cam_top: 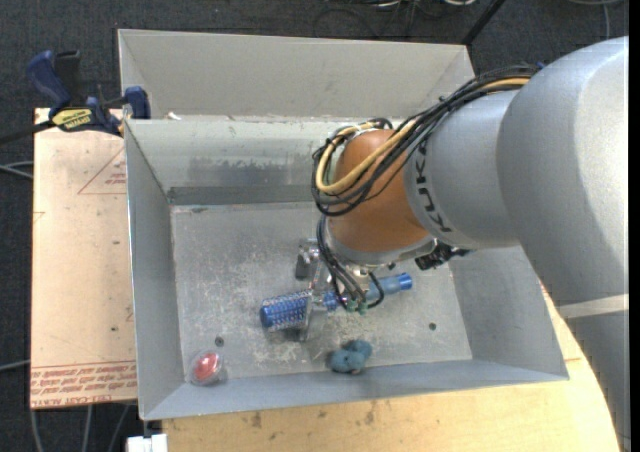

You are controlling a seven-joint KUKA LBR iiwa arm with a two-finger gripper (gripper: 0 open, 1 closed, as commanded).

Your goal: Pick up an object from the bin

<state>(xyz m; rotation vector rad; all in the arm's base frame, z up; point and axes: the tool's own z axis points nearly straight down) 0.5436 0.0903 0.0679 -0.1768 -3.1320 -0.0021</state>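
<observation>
Where the grey arm (520, 170) reaches in from the right, its smooth orange wrist cover (370, 205), looped with black and yellow cables (330, 165), hangs over the middle of the bin (150, 240), and the gripper (318, 292) sits low beneath it. Pincer state: cannot be determined, since the metal parts under the cover are crowded together and partly masked by those cables. Nearest item: a blue ribbed cylinder (287, 312), lying on its side on the bin floor just left of centre and toward the front wall, its right end meeting the gripper. Whether it is grasped or merely touched cannot be made out. A soft-looking, lumpy blue-grey object (350, 356) lies by the front wall, near the gripper but apart from it. A small rounded pink-red piece (207, 367) rests in the front left corner, well apart from the rest. A short blue piece (400, 283) shows just right of the gripper; whether it belongs to the robot or lies in the bin is unclear. Bin: dull grey sheet metal with sloping walls, the floor scuffed and speckled with pale marks. Open floor runs along the left side and the back. The back right part of the floor is hidden by the arm, which is itself cut off at the right edge.
</observation>
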